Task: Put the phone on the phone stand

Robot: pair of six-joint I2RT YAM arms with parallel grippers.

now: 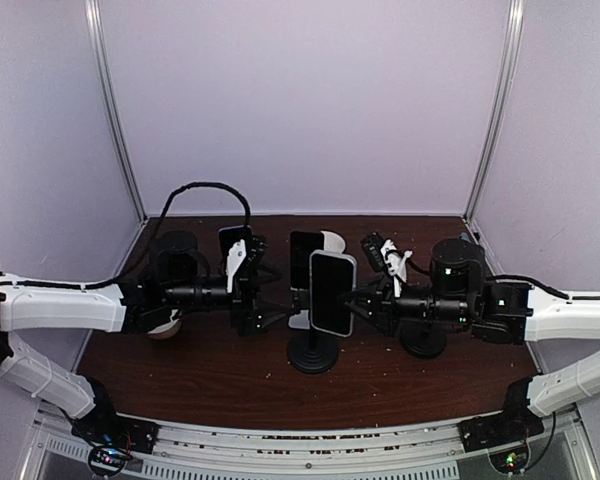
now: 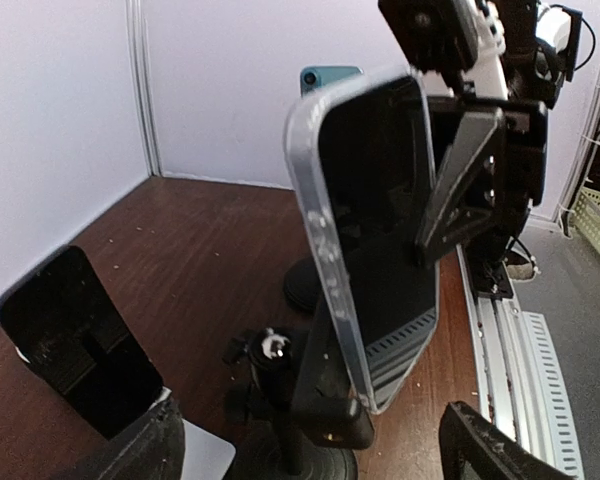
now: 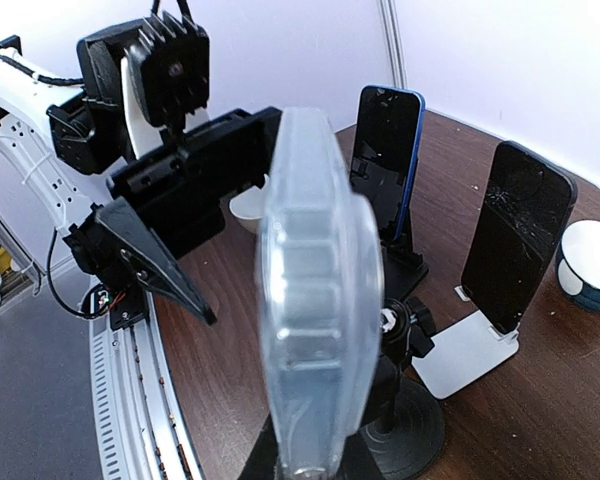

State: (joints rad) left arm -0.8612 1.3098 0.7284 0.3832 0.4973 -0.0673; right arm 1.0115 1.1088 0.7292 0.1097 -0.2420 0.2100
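Here the phone [image 1: 332, 292] is held upright, its lower edge just beside the cradle of the phone stand [image 1: 313, 355] on the surface [image 1: 210, 370]. Best to check it is seated squarely before letting go. The right tool [image 1: 360, 302] clamps the phone; the left tool [image 1: 278, 308] hangs spread wide just beside it, holding nothing.

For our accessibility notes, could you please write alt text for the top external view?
A phone with a pale rim stands upright over a black round-based phone stand at the centre of a dark wooden table, with the left tool and right tool reaching in from either side. A second phone stands just behind.
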